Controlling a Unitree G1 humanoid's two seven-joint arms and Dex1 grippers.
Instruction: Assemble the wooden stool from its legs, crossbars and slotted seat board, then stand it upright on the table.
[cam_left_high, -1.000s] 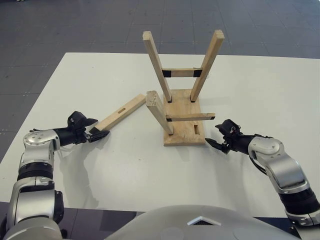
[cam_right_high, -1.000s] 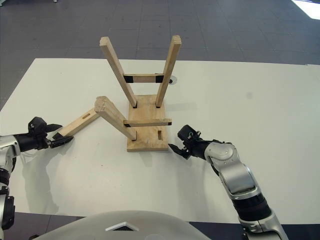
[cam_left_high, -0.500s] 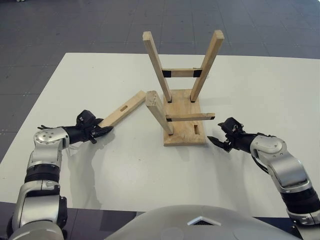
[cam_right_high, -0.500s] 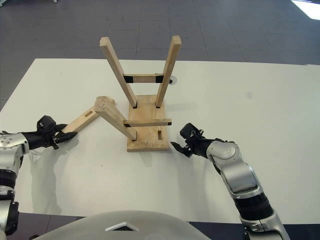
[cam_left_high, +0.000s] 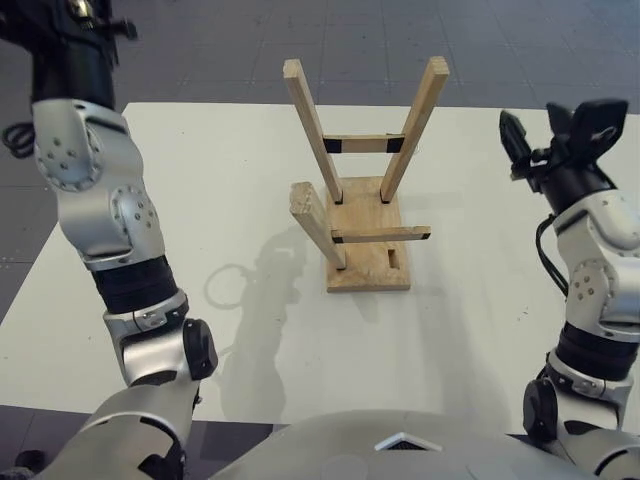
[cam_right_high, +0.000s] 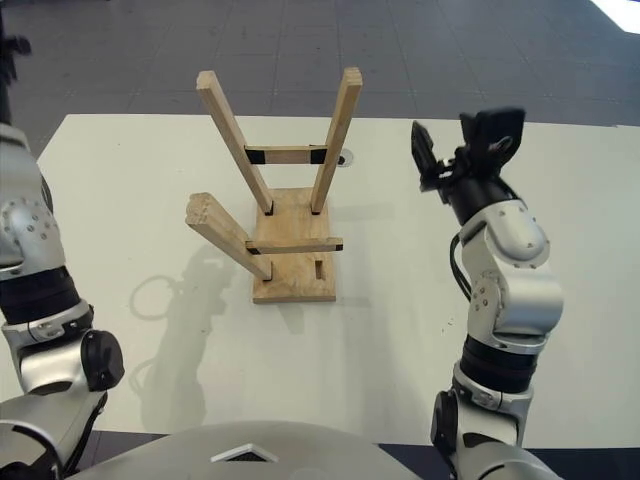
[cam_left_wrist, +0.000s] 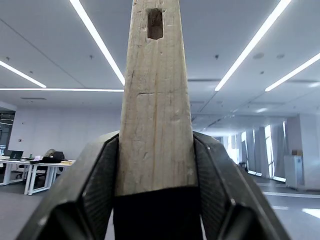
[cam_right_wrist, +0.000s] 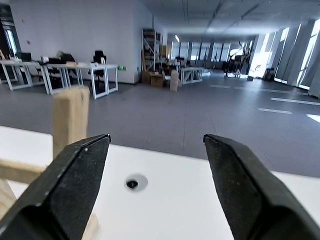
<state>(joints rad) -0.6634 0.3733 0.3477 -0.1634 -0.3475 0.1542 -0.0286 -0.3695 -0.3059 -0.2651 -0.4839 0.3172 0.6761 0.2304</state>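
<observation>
The slotted seat board lies flat on the white table, bearing three legs. The two back legs stand upright, joined by a crossbar. A shorter-looking front leg leans at the left, and its crossbar reaches right over an empty slot. My left arm is raised high at the far left; its gripper is shut on a loose wooden leg that points toward the ceiling. My right gripper hangs open in the air, right of the stool and well above the table.
A small round hole is in the tabletop behind the stool. Bare table lies on both sides and in front of the seat board. The table's far edge borders dark floor.
My left gripper closed on the loose leg that lay left of the stool and lifted it high off the table. My right arm rose from beside the seat board into the air.
</observation>
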